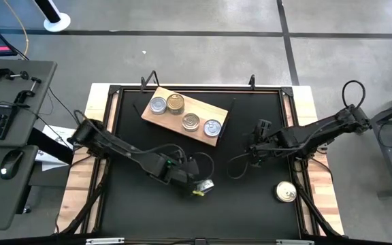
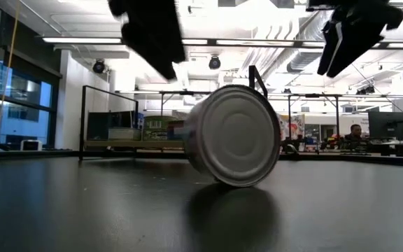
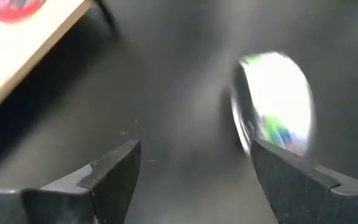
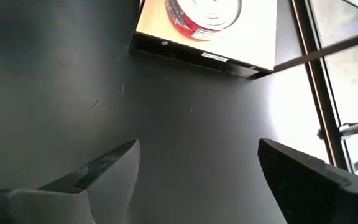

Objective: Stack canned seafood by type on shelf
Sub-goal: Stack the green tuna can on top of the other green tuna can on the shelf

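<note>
On the black table (image 1: 135, 204), the wooden shelf (image 1: 160, 95) carries four tins (image 1: 184, 114). The left gripper (image 1: 199, 182), fingers spread, hovers beside a can (image 2: 233, 135) apparently tipped on edge. The right gripper (image 1: 256, 153) hangs spread wide.

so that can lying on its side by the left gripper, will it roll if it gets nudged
Probably: the can rests on its curved wall on the smooth table. Its metal looks slick, so the open left gripper might slip off it.
</note>
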{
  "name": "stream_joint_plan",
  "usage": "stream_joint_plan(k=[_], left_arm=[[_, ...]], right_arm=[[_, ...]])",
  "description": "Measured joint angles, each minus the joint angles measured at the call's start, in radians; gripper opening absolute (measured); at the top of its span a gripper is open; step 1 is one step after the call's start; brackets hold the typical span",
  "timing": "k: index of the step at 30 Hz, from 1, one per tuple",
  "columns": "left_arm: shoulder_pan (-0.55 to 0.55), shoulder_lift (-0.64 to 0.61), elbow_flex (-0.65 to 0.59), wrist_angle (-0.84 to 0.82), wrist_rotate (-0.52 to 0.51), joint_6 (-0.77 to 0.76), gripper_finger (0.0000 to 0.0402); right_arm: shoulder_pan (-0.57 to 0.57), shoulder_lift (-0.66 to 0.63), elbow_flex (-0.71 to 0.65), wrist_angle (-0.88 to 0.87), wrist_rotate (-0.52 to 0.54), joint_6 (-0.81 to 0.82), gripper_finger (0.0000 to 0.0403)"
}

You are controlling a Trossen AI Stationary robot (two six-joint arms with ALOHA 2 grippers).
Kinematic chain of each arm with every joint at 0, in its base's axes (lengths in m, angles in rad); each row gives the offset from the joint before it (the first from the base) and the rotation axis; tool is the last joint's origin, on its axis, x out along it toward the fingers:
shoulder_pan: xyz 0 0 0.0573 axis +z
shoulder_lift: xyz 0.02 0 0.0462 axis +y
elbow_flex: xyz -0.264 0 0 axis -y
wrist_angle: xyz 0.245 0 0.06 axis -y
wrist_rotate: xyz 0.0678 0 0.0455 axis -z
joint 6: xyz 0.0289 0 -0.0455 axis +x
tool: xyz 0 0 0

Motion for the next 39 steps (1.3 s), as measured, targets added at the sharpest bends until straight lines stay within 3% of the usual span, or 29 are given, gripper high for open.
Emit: stream_joint_plan(k=[4, 9, 12, 18, 23, 27, 32, 39], left_arm=[[0.01, -0.101, 0.0, -0.032, 0.041, 0.106, 0.0298], [-0.014, -0.158, -0.074, 0.258, 0.017, 0.048, 0.0298], [-0.036, -0.099, -0.103, 0.39, 0.02, 0.025, 0.0298], [0.012, 0.047, -0.063, 0.461, -0.049, -0.063, 0.0298], [0.021, 0.114, -0.018, 0.477, -0.046, 0.012, 0.0298], [0.02, 0.137, -0.015, 0.562, 0.009, 0.075, 0.0298], [0.019, 0.147, -0.016, 0.508, -0.09, 0.066, 0.0298], [0.024, 0.147, -0.016, 0.5, -0.047, 0.046, 0.0298]], right_arm=[[0.021, -0.062, 0.0, -0.023, -0.005, 0.102, 0.0319], [0.081, -0.128, 0.0, -0.042, -0.005, 0.311, 0.0319], [0.121, -0.14, 0.0, -0.053, -0.001, 0.372, 0.0319], [0.163, -0.138, 0.0, -0.072, 0.015, 0.433, 0.0319], [0.174, -0.138, 0.0, -0.095, 0.018, 0.432, 0.0319], [0.174, -0.138, 0.0, -0.129, 0.021, 0.432, 0.0319], [0.174, -0.138, 0.0, -0.143, 0.022, 0.434, 0.0319], [0.174, -0.138, 0.0, -0.145, 0.023, 0.425, 0.0319]])
